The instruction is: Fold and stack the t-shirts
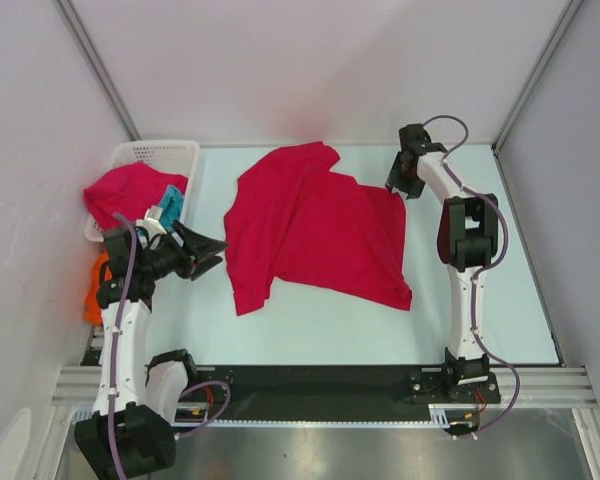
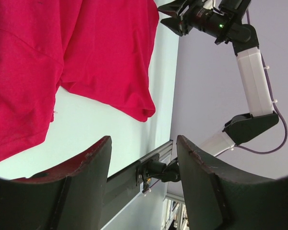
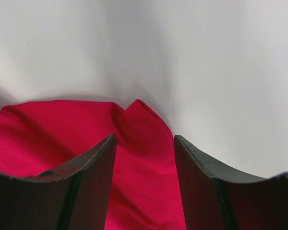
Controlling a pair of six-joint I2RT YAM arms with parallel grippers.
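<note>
- Your crimson t-shirt (image 1: 315,235) lies rumpled, partly folded over itself, on the tabletop (image 1: 480,320).
- Your left fingers (image 2: 81,187) stand apart, holding nothing.
- Your right fingers (image 3: 86,191) gape empty at its far right edge.

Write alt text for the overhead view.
A rumpled crimson t-shirt lies spread out in the middle. The robot's left tool and right tool flank it, both open and empty. A white basket far left holds a second crimson shirt and a teal shirt.

Centre: plain crimson-red cloth t-shirt (image 1: 315,235). Left: second crimson cloth t-shirt (image 1: 125,190), teal cloth t-shirt (image 1: 172,203), bright orange cloth t-shirt (image 1: 97,288), white lattice plastic basket (image 1: 160,149).
</note>
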